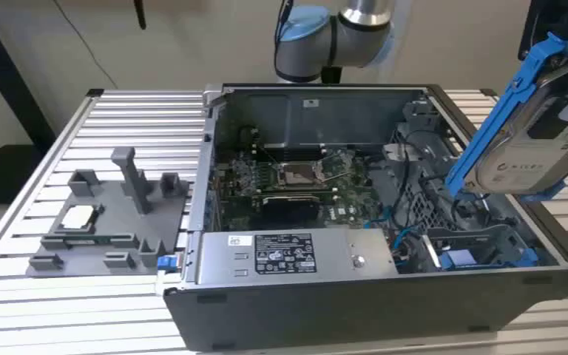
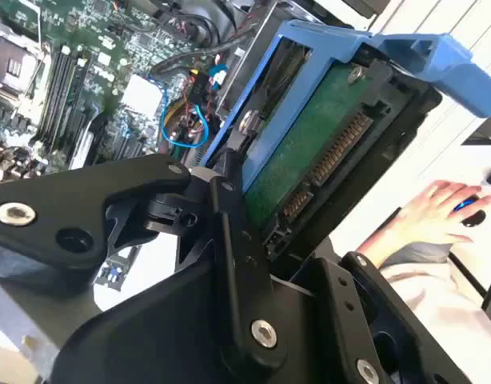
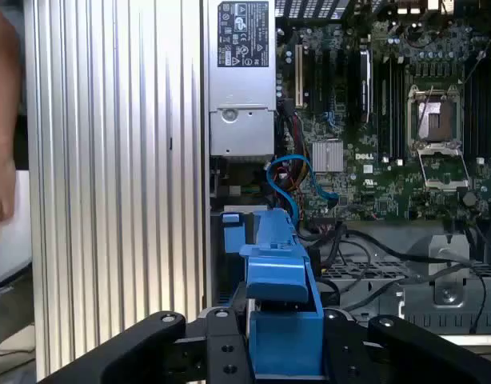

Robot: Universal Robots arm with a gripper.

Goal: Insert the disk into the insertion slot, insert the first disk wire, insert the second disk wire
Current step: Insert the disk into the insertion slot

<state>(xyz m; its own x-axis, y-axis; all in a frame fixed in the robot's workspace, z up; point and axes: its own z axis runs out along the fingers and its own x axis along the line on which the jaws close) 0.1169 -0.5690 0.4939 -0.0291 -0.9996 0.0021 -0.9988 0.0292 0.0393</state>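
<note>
In the exterior view the disk [image 1: 532, 148] hangs tilted in the air above the open computer case [image 1: 363, 303], at the exterior view's right. It is a flat silver-grey slab with a pale label, clipped in a bright blue plastic frame, and the dark gripper [image 1: 566, 96] pinches it near its upper end. Well below it, in the case's near corner, lies the insertion slot [image 1: 481, 248], grey perforated metal with blue rails. A boxy grey power supply [image 1: 294, 255] and the green motherboard [image 1: 294, 181] sit inside the case. The case stands on a ribbed aluminium table [image 1: 136, 126] beside a grey moulded fixture [image 1: 106, 222]. In the second wrist view the black bolted fingers [image 2: 233, 240] press on the frame's edge, and the disk shows a green circuit-board underside with a row of metal contacts; a person's hand [image 2: 433, 212] rests beyond. In the first wrist view the blue frame sits clamped between two black fingers, above loose cables.
</note>
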